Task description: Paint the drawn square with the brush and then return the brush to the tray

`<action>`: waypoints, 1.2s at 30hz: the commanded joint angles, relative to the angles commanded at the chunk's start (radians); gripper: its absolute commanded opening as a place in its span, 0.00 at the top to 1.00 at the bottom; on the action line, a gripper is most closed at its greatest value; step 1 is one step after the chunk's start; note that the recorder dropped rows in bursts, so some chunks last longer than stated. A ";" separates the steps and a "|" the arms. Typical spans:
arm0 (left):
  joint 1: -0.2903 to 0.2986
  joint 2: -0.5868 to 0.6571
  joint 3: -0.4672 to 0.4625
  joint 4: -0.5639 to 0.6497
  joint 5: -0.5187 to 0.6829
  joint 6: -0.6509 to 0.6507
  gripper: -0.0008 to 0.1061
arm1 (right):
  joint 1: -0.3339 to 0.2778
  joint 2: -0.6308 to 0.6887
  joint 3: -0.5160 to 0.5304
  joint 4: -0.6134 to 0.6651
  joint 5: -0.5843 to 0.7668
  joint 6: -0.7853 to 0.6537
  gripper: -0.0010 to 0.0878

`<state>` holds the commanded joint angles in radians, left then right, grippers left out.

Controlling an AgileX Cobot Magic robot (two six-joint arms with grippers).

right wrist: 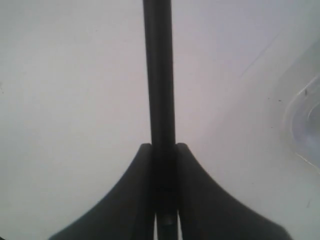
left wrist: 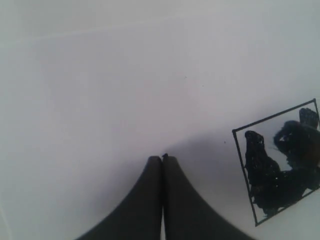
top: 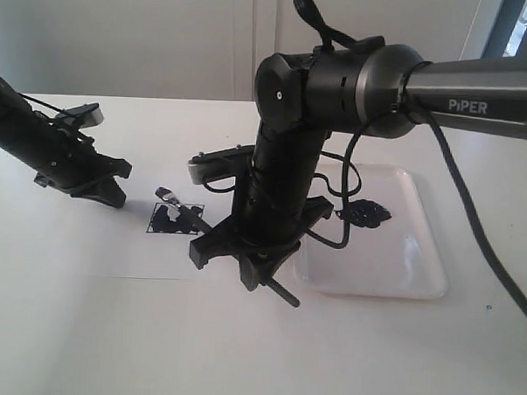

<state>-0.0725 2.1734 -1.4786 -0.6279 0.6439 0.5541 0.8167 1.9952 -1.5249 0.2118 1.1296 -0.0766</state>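
Observation:
The drawn square (top: 175, 218) sits on a white paper sheet, its inside blotched with blue-black paint; the left wrist view also shows the square (left wrist: 280, 160). My right gripper (top: 243, 253) reaches across the middle and is shut on the brush (top: 186, 210), whose tip end lies over the square while its handle end sticks out toward the front. In the right wrist view, the black handle of the brush (right wrist: 159, 75) runs out between the fingers of the right gripper (right wrist: 161, 146). My left gripper (top: 113, 193) hovers left of the square, and it (left wrist: 162, 158) is shut and empty.
The white tray (top: 410, 256) lies on the right with a blob of dark paint (top: 363, 212) at its far side; a corner of the tray (right wrist: 305, 125) shows in the right wrist view. The right arm's cable hangs over the tray.

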 joint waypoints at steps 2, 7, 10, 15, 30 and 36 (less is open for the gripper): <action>0.000 0.000 0.000 -0.002 0.002 0.000 0.99 | 0.000 0.011 0.000 0.000 -0.003 0.004 0.99; 0.000 0.000 0.000 -0.002 0.002 0.002 0.99 | 0.000 0.038 0.000 0.000 0.004 0.011 0.99; 0.000 0.000 0.000 -0.002 0.002 0.009 0.99 | 0.000 0.045 0.000 0.000 0.008 0.019 0.99; 0.000 0.000 0.000 0.007 -0.013 0.001 0.99 | 0.000 0.045 0.000 -0.003 0.040 0.035 0.99; 0.029 0.027 0.000 0.061 -0.017 -0.070 0.99 | 0.000 0.037 0.000 -0.042 0.061 0.086 0.99; 0.029 0.054 0.000 0.057 -0.008 -0.070 0.99 | 0.000 0.019 0.000 -0.051 0.081 0.086 0.99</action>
<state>-0.0433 2.2277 -1.4786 -0.5710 0.6363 0.4841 0.8167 2.0142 -1.5249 0.1613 1.2103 0.0098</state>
